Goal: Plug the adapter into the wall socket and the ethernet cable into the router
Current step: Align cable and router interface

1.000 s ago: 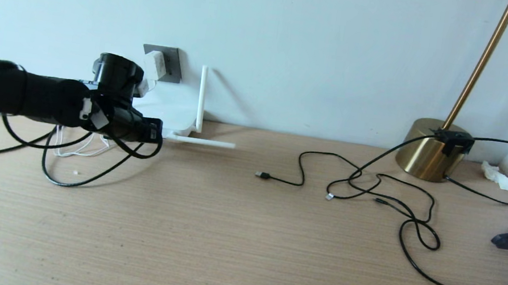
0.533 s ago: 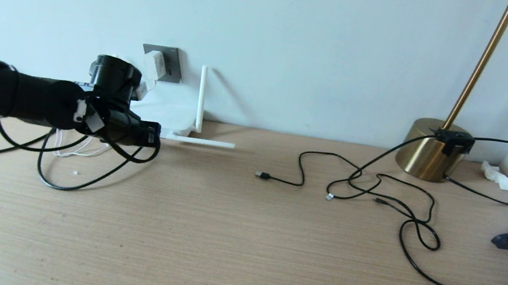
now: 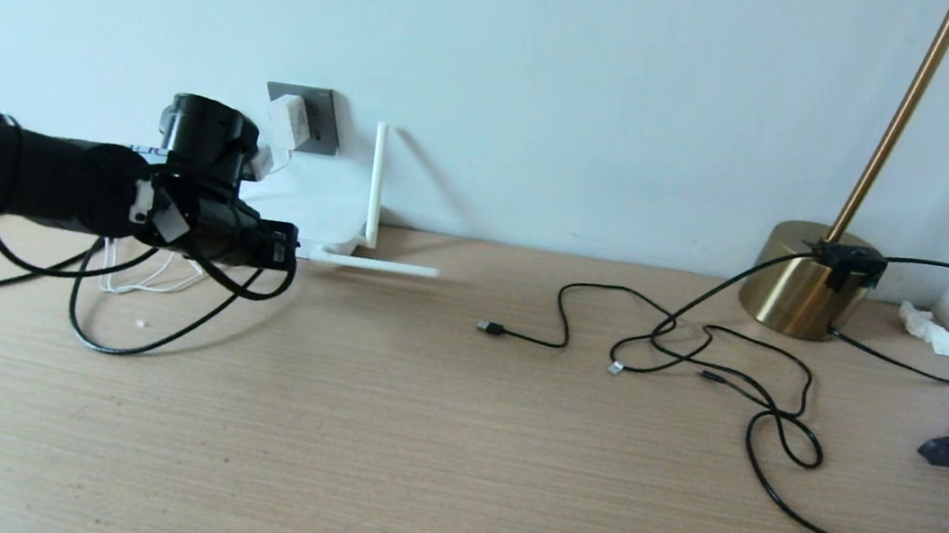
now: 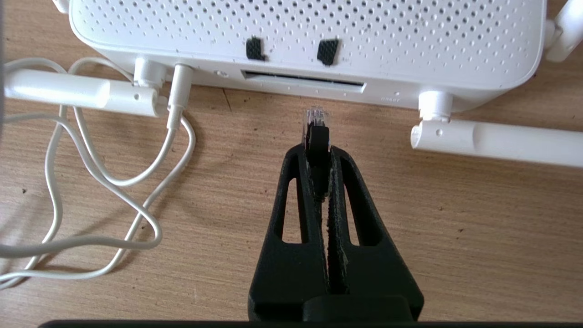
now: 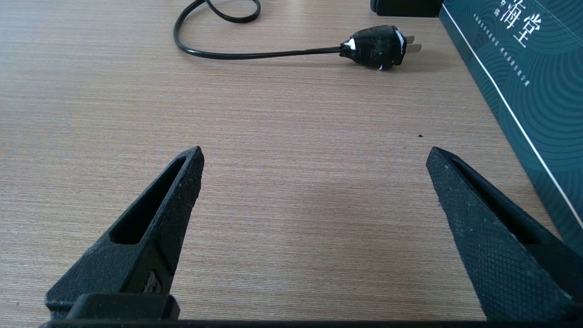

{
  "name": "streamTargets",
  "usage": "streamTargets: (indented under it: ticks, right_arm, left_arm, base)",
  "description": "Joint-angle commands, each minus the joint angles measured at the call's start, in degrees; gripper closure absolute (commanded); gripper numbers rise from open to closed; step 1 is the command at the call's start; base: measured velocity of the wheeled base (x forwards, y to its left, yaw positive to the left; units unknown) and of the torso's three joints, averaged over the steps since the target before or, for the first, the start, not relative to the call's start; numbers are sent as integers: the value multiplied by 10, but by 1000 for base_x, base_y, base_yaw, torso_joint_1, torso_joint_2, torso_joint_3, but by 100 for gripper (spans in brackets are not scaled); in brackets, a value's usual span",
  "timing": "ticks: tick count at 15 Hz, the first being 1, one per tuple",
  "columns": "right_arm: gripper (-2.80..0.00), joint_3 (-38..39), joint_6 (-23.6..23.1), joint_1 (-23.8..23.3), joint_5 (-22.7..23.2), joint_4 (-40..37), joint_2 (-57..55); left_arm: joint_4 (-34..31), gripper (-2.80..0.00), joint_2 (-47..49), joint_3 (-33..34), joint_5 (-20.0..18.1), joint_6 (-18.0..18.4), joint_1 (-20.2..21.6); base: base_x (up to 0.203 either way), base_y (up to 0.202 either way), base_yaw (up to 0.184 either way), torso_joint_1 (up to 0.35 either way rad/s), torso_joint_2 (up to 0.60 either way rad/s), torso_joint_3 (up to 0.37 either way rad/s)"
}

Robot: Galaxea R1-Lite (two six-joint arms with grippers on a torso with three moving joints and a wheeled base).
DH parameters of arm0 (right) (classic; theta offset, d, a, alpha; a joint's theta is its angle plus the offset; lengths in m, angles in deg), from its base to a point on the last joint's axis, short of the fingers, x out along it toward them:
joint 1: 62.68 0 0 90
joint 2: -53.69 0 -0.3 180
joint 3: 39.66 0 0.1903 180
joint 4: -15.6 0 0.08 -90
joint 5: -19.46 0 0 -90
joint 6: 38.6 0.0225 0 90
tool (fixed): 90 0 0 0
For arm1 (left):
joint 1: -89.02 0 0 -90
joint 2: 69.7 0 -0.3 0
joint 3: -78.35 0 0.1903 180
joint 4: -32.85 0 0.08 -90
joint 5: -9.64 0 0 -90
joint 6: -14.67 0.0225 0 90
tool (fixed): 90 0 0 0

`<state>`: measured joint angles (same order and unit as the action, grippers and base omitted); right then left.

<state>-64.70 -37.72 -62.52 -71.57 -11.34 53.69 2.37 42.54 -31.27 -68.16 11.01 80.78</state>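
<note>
My left gripper (image 4: pixel 319 152) is shut on the ethernet cable (image 4: pixel 317 136) just behind its clear plug, which points at the router (image 4: pixel 309 36). The plug tip hangs a short gap in front of the router's port slot (image 4: pixel 303 82), low over the wooden table. In the head view the white router (image 3: pixel 328 208) lies against the wall, partly hidden by my left arm (image 3: pixel 42 177). The white adapter (image 3: pixel 286 122) sits in the dark grey wall socket (image 3: pixel 323 117). My right gripper (image 5: pixel 315 150) hangs open over bare table, holding nothing.
The router's antennas (image 4: pixel 496 139) lie flat either side of the plug, and a thin white cord (image 4: pixel 114 182) loops beside it. Black USB cables (image 3: pixel 700 349), a brass lamp base (image 3: pixel 803 280), a black power plug (image 5: pixel 375 45) and a dark box (image 5: pixel 524 68) lie to the right.
My left arm has shifted slightly to the left in the head view, and the black cable loop under it moved along. The grip is unchanged.
</note>
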Motion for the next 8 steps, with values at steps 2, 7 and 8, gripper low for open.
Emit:
streamTargets:
  ticks: [2, 7, 8]
  right_arm:
    - [-280, 0, 0, 0, 1, 0, -1]
    - [-280, 0, 0, 1, 0, 0, -1]
    - [-280, 0, 0, 0, 0, 0, -1]
  left_arm:
    - [-1, 0, 4, -11, 0, 0, 2]
    - [-1, 0, 10, -16, 0, 0, 2]
    - [-1, 0, 11, -16, 0, -1, 2]
  base:
    - [0, 0, 0, 0, 0, 0]
    - [0, 0, 0, 0, 0, 0]
    - [0, 0, 0, 0, 0, 0]
